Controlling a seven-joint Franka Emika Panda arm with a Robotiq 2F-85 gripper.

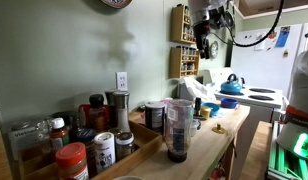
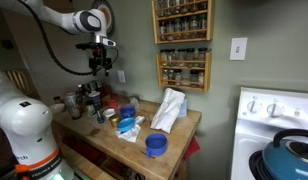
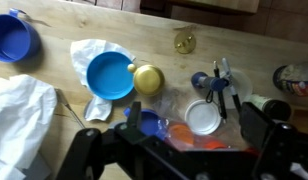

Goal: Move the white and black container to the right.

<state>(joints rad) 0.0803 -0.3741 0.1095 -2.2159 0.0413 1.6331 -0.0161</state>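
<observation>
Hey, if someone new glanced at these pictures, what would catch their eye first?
Probably the tall clear tumbler standing front and centre on the wooden counter, spice jars crowded beside it. Then the bright blue kettle on the white stove, and the gripper hanging open above the clutter.
</observation>
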